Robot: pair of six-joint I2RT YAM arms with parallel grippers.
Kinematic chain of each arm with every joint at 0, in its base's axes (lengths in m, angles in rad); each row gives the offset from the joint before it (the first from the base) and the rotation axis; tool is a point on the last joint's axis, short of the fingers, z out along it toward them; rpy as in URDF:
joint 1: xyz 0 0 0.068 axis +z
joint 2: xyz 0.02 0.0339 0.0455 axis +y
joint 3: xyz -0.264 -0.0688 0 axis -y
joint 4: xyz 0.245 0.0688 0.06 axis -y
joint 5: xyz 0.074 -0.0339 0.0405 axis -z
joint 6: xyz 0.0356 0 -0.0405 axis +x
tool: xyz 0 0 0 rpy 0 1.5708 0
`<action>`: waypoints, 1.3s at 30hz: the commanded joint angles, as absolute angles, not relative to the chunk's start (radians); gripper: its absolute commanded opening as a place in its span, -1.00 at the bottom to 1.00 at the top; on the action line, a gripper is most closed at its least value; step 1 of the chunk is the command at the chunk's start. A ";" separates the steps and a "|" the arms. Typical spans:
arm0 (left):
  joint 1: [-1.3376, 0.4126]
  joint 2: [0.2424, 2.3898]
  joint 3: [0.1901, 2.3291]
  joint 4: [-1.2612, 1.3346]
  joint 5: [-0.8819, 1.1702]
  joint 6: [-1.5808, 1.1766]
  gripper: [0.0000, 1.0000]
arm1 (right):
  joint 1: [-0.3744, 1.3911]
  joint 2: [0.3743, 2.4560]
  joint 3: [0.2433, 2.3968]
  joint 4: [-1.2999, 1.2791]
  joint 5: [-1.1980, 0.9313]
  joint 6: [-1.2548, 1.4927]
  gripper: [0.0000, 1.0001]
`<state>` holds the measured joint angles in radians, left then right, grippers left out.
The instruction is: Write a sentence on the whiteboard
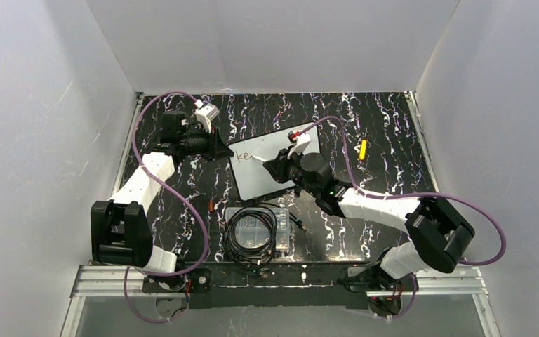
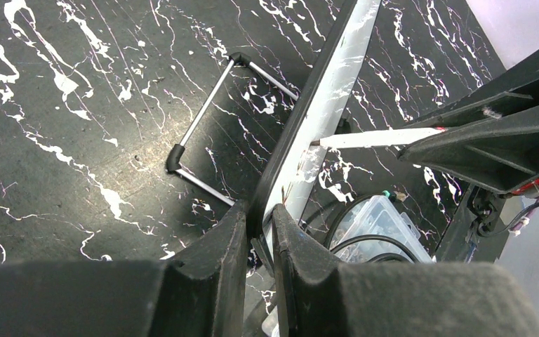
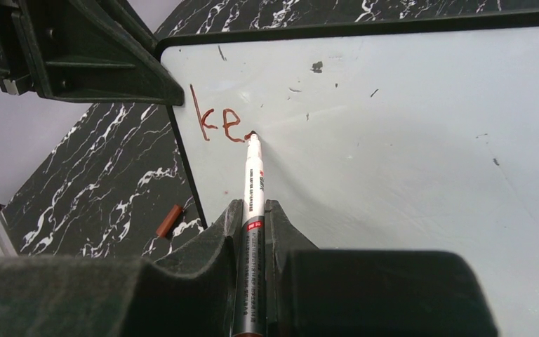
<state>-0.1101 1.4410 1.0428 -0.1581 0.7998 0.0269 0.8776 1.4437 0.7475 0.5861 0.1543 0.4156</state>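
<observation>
The whiteboard (image 1: 255,180) stands tilted on the table, white with a thin black rim. My left gripper (image 1: 224,150) is shut on its upper left edge; in the left wrist view the jaws (image 2: 260,226) pinch the black rim of the board (image 2: 325,98). My right gripper (image 3: 253,208) is shut on a silver-white marker (image 3: 253,179). The marker's tip touches the board (image 3: 407,147) just right of the reddish-brown letters "ke" (image 3: 216,122), the only part of the sentence that shows. From above, the right gripper (image 1: 276,166) is over the board's middle.
A clear plastic box with coiled black cable (image 1: 256,229) lies in front of the board. A brown marker cap (image 1: 211,206) rests left of it. A yellow object (image 1: 363,149) lies at the right. The board's wire stand (image 2: 202,130) sticks out behind. White walls enclose the table.
</observation>
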 commanded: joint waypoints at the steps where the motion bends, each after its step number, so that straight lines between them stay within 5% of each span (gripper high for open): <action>1: -0.100 1.388 1.070 -0.177 0.785 0.059 -1.00 | 0.870 1.406 0.748 0.623 0.242 0.393 -0.97; 39: -0.100 1.385 1.069 -0.173 0.788 0.058 -1.00 | 0.870 1.454 0.756 0.644 0.138 0.404 -0.97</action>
<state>-0.1085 1.4403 1.0428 -0.1612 0.8005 0.0269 0.8745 1.4597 0.7593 0.6247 0.1329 0.3969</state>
